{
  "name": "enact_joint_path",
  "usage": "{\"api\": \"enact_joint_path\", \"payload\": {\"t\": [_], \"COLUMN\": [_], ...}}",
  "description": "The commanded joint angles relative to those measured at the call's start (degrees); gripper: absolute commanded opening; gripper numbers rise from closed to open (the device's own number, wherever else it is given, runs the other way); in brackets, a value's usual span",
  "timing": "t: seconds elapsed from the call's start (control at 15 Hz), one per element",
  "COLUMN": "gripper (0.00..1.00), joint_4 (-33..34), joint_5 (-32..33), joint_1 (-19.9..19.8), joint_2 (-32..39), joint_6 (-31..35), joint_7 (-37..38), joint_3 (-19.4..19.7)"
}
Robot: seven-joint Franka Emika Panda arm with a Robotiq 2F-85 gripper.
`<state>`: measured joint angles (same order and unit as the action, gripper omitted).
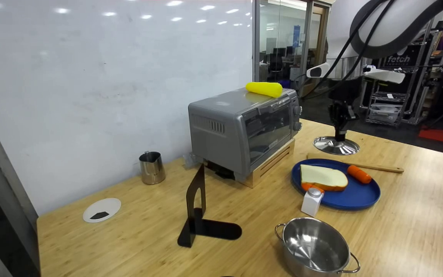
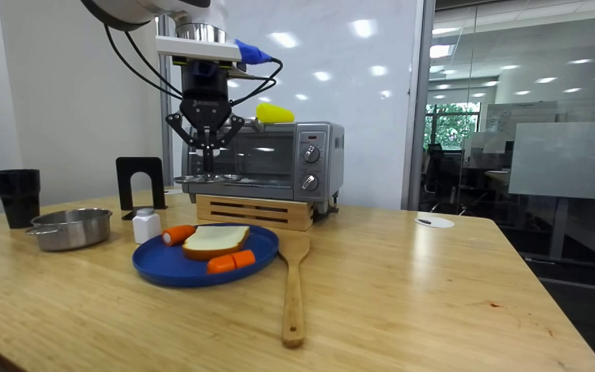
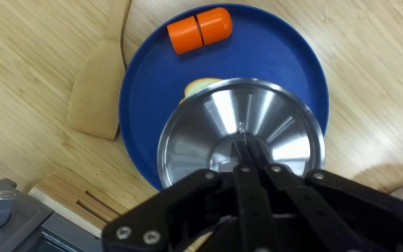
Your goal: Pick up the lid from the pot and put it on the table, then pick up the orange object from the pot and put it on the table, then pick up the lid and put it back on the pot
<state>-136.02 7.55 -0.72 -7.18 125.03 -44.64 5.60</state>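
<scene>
Our gripper [image 3: 247,142], jaws pinching the lid [image 3: 241,112], hangs above the plate [image 3: 264,52]; with the pot [image 1: 315,244] near it empty, we likely have only re-covering left.

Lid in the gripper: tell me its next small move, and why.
Probably carry the lid level toward the pot, high enough to clear the shaker. The gripper holds it above the plate; the pot stands uncovered, with nothing orange showing inside, so covering it seems to be the step left. The shaker stands between plate and pot.
</scene>
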Motion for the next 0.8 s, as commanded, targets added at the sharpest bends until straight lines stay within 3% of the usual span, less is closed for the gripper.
{"api": "enact_joint_path", "payload": {"t": [0.0, 0.73], "gripper": [0.01, 0.03], "joint_4": [0.31, 0.07], "joint_5": [0.30, 0.56], "joint_1": [0.50, 0.51], "joint_2": [0.29, 0.19], "joint_6": [-1.61, -0.90], "joint_7": [-3.20, -2.69], "joint_3": [-1.01, -1.35]}}
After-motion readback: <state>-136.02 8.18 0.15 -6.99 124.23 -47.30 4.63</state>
